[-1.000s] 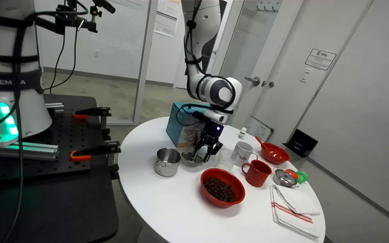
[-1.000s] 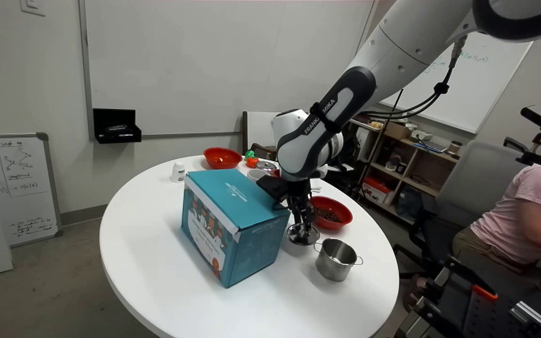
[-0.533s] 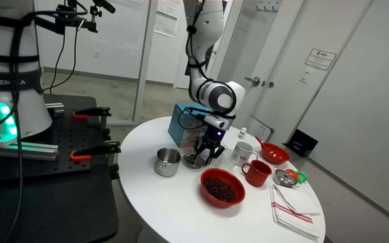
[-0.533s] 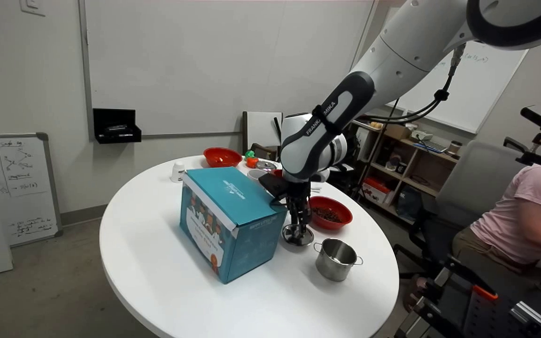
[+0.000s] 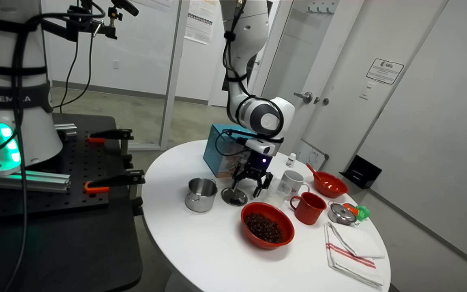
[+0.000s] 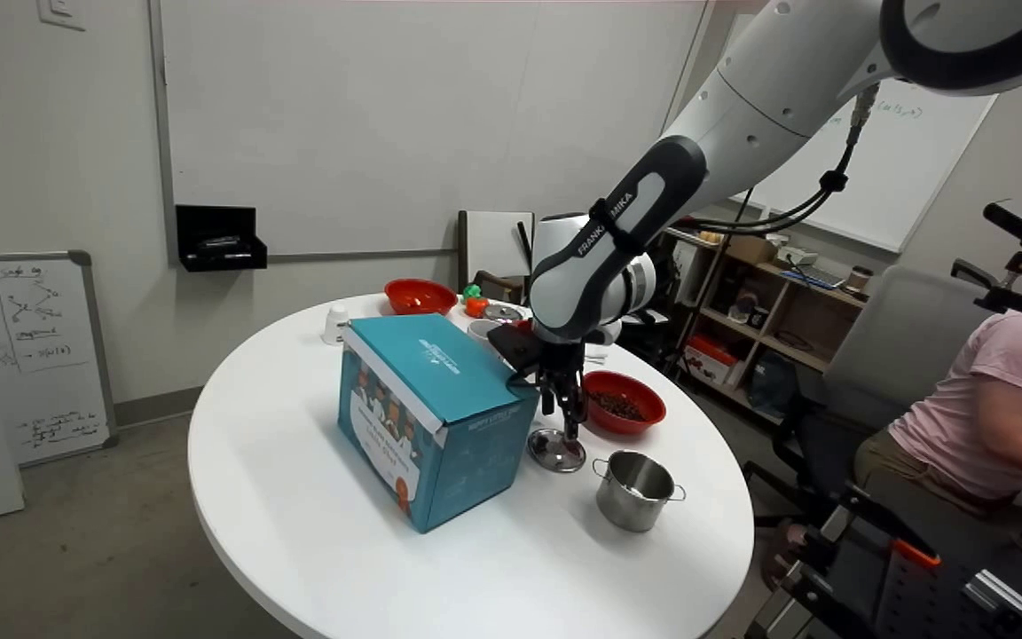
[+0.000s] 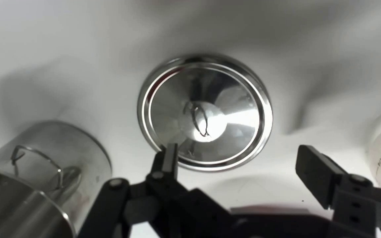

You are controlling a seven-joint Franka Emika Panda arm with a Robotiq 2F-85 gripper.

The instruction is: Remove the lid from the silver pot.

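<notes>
Round silver-grey metal lid lies handle-up on the round white table, right of and apart from the squat, shiny steel pot in an exterior view. Judged light, stiff and slippery; hold is best taken at the thin wire loop on its crown. Finish: mirror-bright, concentric rings at rim. Robotiq gripper: jaws spread, holding nothing.

Shiny round lid, face up, seemingly flat, just beside uncovered, upright silver pot
</notes>
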